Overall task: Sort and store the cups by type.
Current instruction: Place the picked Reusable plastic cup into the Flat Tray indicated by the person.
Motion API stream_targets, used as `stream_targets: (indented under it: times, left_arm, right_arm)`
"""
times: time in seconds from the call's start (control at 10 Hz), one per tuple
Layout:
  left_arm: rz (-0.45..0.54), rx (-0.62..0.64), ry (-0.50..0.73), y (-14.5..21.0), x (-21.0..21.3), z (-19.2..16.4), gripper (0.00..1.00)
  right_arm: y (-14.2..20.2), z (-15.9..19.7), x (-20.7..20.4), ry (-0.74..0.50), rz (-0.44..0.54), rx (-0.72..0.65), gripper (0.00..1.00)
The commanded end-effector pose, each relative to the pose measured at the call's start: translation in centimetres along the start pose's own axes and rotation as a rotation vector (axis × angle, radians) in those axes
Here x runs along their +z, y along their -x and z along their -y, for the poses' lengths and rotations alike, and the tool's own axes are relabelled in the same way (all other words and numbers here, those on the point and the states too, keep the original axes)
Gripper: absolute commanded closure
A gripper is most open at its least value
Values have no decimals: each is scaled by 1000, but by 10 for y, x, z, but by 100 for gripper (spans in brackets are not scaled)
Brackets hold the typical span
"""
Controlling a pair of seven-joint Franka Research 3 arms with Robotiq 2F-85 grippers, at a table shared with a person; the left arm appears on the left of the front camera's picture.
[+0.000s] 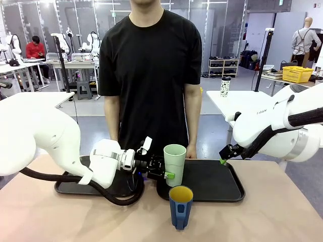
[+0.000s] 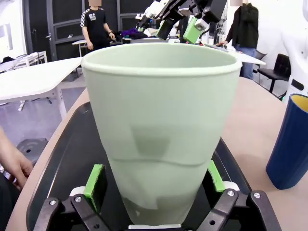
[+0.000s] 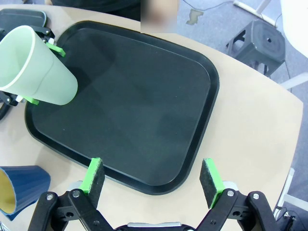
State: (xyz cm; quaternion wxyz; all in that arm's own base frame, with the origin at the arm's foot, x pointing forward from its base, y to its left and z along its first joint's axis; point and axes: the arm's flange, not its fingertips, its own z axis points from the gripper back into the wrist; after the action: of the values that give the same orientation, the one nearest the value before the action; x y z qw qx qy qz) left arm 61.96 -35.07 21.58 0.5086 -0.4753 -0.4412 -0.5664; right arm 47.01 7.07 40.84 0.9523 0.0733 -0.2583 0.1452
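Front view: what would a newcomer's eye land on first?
The pale-green tumbler stands upright at the left edge of the black tray, its base flanked by the open fingers of the left gripper. The dark-blue mug stands on the table just in front; the right gripper hangs open over the tray's right side.

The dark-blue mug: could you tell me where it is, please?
Front view: the dark-blue mug stands on the table, just robot-side of the right tray, near the green tumbler.

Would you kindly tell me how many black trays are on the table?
2. One black plastic tray lies centre-right, bearing the tall pale-green plastic tumbler; the other lies left, mostly hidden under the left arm.
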Motion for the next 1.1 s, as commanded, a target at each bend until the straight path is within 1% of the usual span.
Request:
stream_targets:
  times: [0.0, 0.4, 0.8, 0.9, 1.0]
  left_arm:
    - [-77, 27, -18, -13, 14, 16, 0]
    - [-167, 70, -4, -23, 31, 26, 0]
    - [-336, 65, -31, -53, 61, 45, 0]
    - [-351, 63, -27, -58, 65, 49, 0]
    - [-342, 48, -36, -61, 68, 51, 0]
  right_arm:
    - [2, 2, 1, -13, 2, -2, 0]
    - [2, 2, 1, -13, 2, -2, 0]
    - [2, 2, 1, -13, 2, -2, 0]
    - [2, 2, 1, -13, 2, -2, 0]
    - [2, 2, 1, -13, 2, -2, 0]
